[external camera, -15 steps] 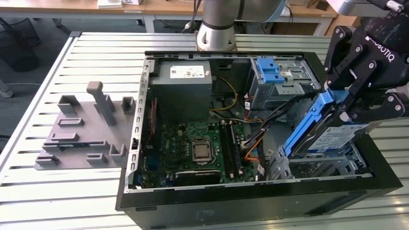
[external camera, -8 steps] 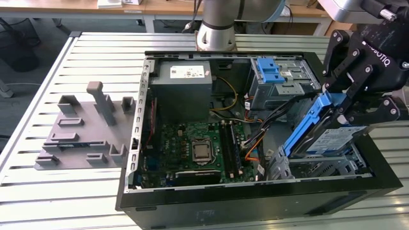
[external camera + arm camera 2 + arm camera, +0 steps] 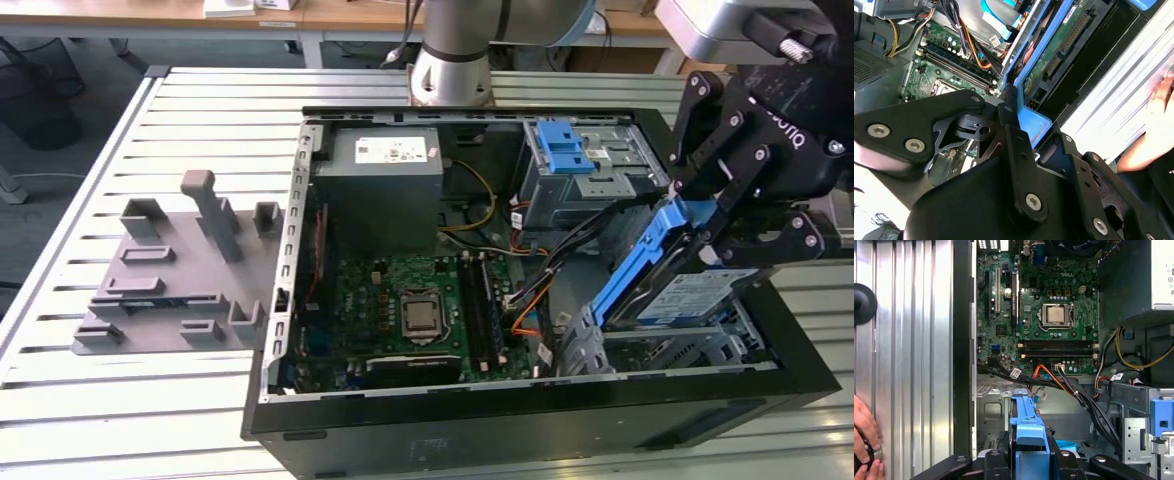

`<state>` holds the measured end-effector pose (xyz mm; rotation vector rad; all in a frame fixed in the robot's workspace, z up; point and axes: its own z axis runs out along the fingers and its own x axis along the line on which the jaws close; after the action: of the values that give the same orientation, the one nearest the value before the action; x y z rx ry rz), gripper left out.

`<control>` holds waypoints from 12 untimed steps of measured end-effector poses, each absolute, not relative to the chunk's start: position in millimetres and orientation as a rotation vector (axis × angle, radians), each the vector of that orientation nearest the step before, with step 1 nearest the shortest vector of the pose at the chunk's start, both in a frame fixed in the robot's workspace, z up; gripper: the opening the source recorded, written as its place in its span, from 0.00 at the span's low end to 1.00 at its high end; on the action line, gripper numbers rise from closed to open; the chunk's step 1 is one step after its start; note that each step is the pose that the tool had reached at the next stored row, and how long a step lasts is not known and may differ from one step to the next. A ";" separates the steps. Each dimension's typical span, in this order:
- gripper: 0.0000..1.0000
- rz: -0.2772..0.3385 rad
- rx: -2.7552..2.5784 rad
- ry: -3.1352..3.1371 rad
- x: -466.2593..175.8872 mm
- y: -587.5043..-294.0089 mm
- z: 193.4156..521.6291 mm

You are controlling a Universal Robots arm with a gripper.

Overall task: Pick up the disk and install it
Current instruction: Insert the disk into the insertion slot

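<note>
The disk (image 3: 687, 295), a silver drive in a blue carrier frame, is already picked up. It hangs tilted with its lower end inside the open computer case (image 3: 534, 425), at the exterior view's right, just above the metal drive bay (image 3: 667, 350). The gripper (image 3: 747, 245) is clamped on the carrier's upper end, and installation looks unfinished because the disk is not yet seated flat in the bay.

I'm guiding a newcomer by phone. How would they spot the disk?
Find the open black computer case on the slatted table. At its corner on the exterior view's right, the gripper holds the disk, tilted. It is silver with a white-and-blue label in a blue frame, unlike the plain blue latch nearby.
</note>
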<state>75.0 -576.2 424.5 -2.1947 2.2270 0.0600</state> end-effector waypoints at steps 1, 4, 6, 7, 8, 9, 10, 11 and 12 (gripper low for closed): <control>0.36 0.060 -2.195 2.227 75.0 -576.3 424.4; 0.36 0.060 -2.195 2.227 75.0 -576.2 423.8; 0.36 0.060 -2.195 2.227 75.0 -576.3 422.9; 0.36 0.060 -2.195 2.227 75.0 -576.3 422.3; 0.36 0.060 -2.195 2.227 75.0 -576.3 421.7; 0.36 0.060 -2.195 2.227 75.0 -576.3 421.0; 0.36 0.060 -2.195 2.227 75.0 -576.3 420.3; 0.36 0.060 -2.195 2.227 75.0 -576.3 419.5; 0.36 0.060 -2.195 2.227 75.0 -576.3 418.7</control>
<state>75.0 -576.3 418.7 -2.1947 2.2269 0.0601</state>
